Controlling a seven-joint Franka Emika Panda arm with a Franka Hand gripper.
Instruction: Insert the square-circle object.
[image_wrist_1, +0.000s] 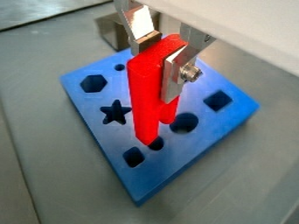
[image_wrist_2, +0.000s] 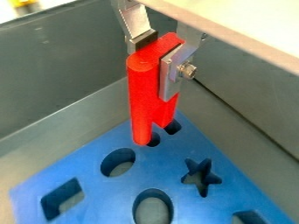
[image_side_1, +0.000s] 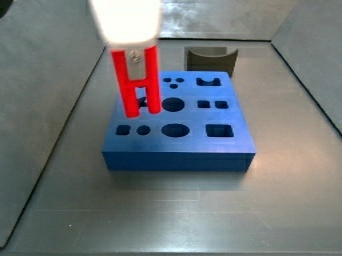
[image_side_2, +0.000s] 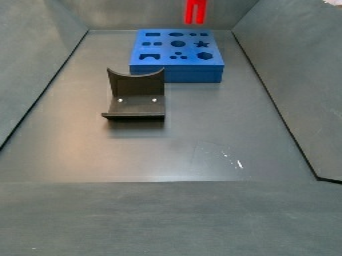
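Square-circle object upright in tool, lower end in the air above blue block nr counter's far edge.
Tool clenched on its upper part; looks light, stiff, smooth plastic, so grip high w/ flat sides betw pads, keeps it plumb.

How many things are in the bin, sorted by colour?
Red: 1, the peg, held in the tool above the block
Blue: 1, the block with holes
Dark grey: 1, the curved piece lying apart on the floor
Total: 3
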